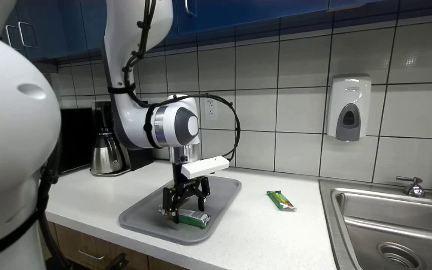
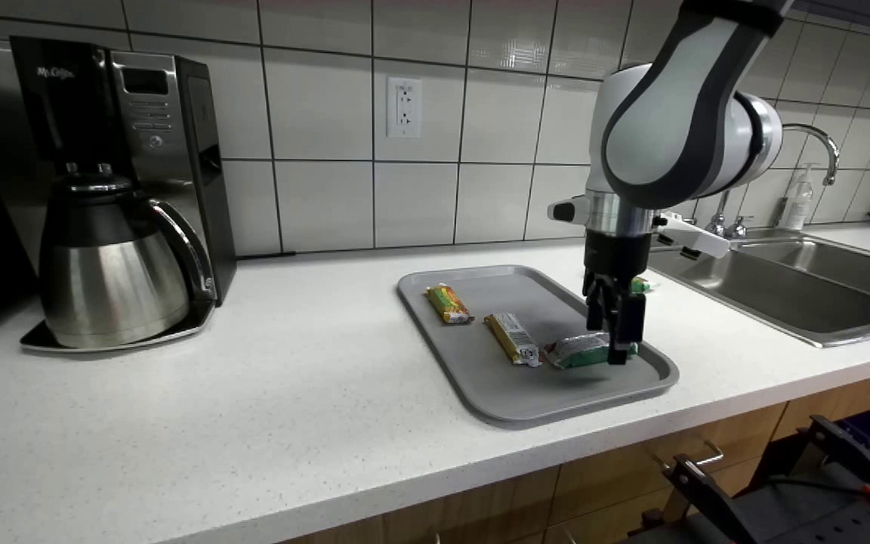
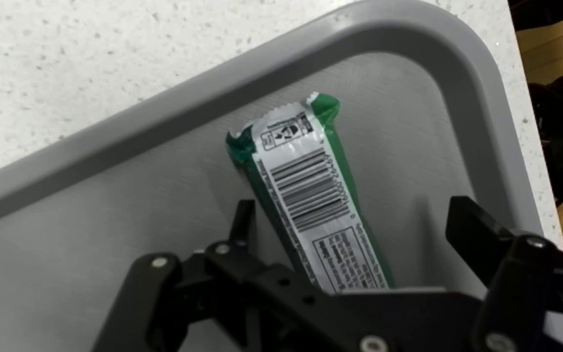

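Where one gripper (image 3: 351,211) straddles one bar (image 3: 315,200), three more bars (image 2: 448,304) (image 2: 513,339) (image 1: 281,200)

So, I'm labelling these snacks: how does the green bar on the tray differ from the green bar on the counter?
The tray bar lies with its white, barcoded side up, while the counter bar shows a green face with yellowish print. The open gripper straddles the tray bar; the counter bar lies well away from it. Both have green on their wrappers.
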Available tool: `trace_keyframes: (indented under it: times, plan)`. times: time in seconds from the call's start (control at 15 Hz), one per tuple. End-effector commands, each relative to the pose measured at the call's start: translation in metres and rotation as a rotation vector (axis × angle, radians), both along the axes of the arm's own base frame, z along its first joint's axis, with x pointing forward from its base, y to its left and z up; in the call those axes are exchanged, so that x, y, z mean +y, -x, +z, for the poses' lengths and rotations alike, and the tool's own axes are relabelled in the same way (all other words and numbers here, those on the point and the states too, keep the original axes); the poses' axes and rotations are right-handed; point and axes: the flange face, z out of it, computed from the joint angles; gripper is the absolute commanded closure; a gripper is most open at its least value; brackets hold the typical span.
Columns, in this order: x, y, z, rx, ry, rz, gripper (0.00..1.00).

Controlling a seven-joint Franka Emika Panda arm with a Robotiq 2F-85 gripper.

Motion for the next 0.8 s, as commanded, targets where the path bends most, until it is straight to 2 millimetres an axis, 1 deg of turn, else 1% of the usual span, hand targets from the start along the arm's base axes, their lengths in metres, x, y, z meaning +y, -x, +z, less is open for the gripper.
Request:
trace_keyframes:
  times: [0.0,0.13,0.2,0.27,0.47,0.73]
  plan:
    - [-0.0014,-0.003,-0.0025,-0.017,-0.008,0.034,0.0]
    - [-0.0011,-0.0029,-0.0043,-0.018,-0.008,0.034,0.0]
    - [-0.0011,-0.0026,-0.0052,-0.015,-0.009,0.029,0.25]
    - [-0.001,-0.0028,-0.0056,-0.016,-0.01,0.032,0.26]
    - [-0.0014,-0.0042,-0.0045,-0.023,-0.012,0.03,0.51]
    - [-0.0026,-0.0054,-0.0011,-0.033,-0.012,0.027,0.82]
